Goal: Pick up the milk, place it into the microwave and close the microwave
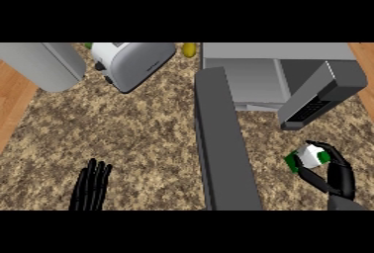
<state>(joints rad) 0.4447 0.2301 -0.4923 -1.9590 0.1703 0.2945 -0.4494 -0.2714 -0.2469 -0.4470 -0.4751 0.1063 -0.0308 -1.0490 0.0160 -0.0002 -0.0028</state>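
Right hand (338, 174) around half-hidden milk (309, 156)

Small milk (306, 157): white carton w/ green patches, tilted, gripped in curled fingers of right robot hand (337, 173), just in front of microwave (252, 74), by its right end. Microwave grey, boxy; dark door (223, 143) swung wide open at front-left, cavity exposed.

The left hand (89, 190) is black, with long, slim, glossy fingers (93, 173). The right hand (337, 178) is black too; below its fingers a grey forearm (349, 204) starts at the wrist.
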